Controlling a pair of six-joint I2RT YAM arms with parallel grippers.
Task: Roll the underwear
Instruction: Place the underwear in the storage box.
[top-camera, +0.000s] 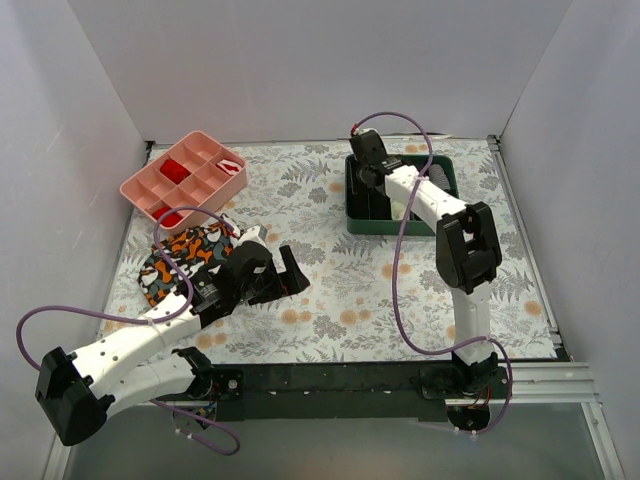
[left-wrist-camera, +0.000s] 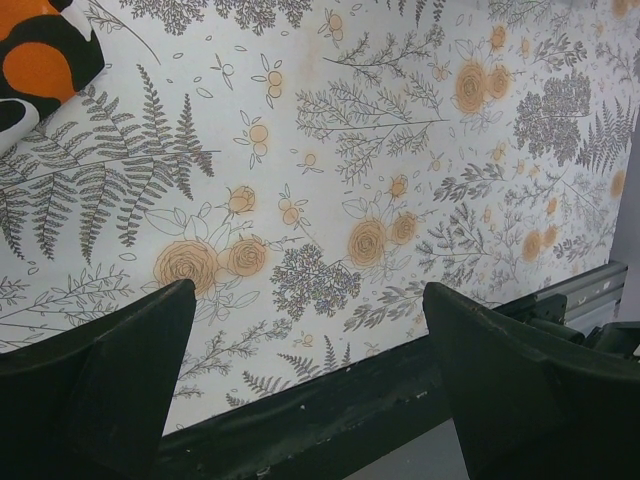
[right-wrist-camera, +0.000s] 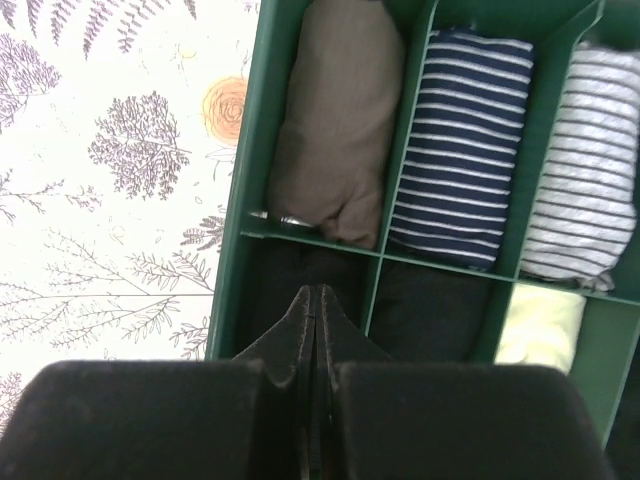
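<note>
I cannot make out the underwear in any view. My left gripper hovers low over the floral tablecloth, just right of an orange, black and white patterned cloth. In the left wrist view the gripper is wide open with only tablecloth between its fingers, and the cloth's corner shows at top left. My right gripper is shut and empty over the left side of a green divided box. Its tip hangs above a compartment holding dark fabric.
The green box holds rolled garments: brown, navy striped, white striped, pale yellow. A pink divided tray with red items stands at the back left. White walls close in three sides.
</note>
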